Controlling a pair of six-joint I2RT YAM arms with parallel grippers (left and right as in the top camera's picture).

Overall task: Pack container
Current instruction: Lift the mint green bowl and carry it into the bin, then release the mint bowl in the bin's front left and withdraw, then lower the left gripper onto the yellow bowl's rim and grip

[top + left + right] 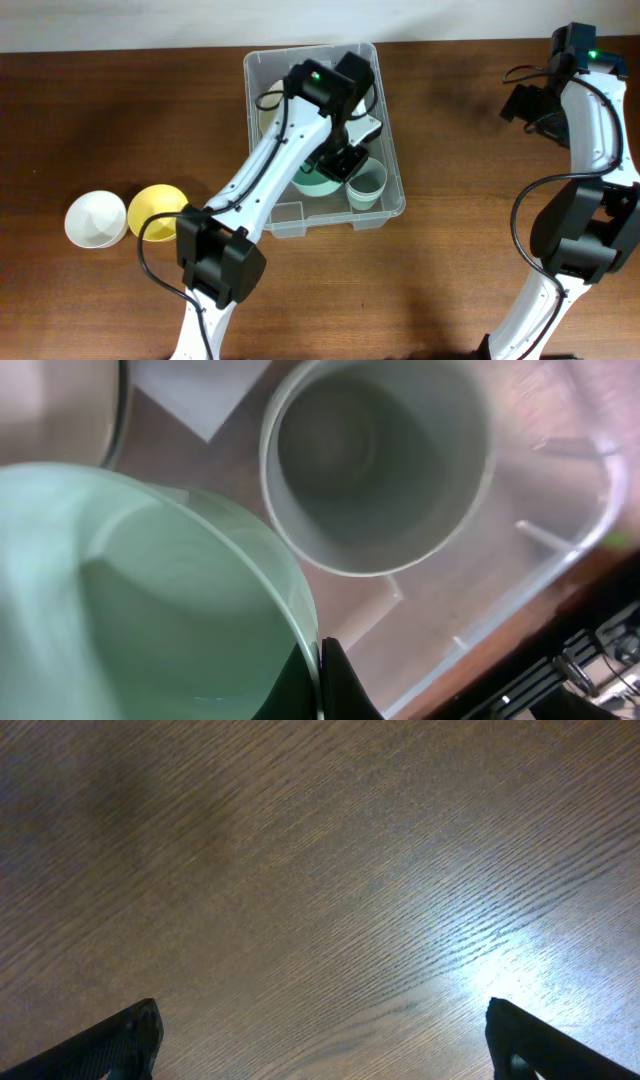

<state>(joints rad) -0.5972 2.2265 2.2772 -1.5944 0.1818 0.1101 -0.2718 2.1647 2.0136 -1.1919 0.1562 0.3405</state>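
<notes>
The large clear rectangular plastic container (252, 130) sits on the far middle of the table, long side running away from me, with a white label (195, 390) on its base. Inside, towards the near end, a pale green bowl (312, 184) lies just beside a pale grey round cup (368, 186), which stands upright with its mouth open to the camera. A cream-coloured bowl (266, 118) shows at the container's left wall, partly hidden by the arm.

My left gripper (320, 675) reaches down into the container, and in the left wrist view its two dark fingers are pinched together on the rim of the pale green bowl, one on each side of the thin wall. I cannot tell whether the bowl rests on the base or hangs clear of it.

On the table's near left, well apart from the container, a white round bowl (96, 219) and a yellow round bowl (157, 208) sit side by side, nearly touching.

My right gripper (320, 1025) hangs over bare wood at the far right, jaws spread wide with nothing between them.

The dark brown wooden table (120, 110) has a fine grain and a bright glare patch in the right wrist view. A pale strip (120, 25) runs beyond its far edge.
</notes>
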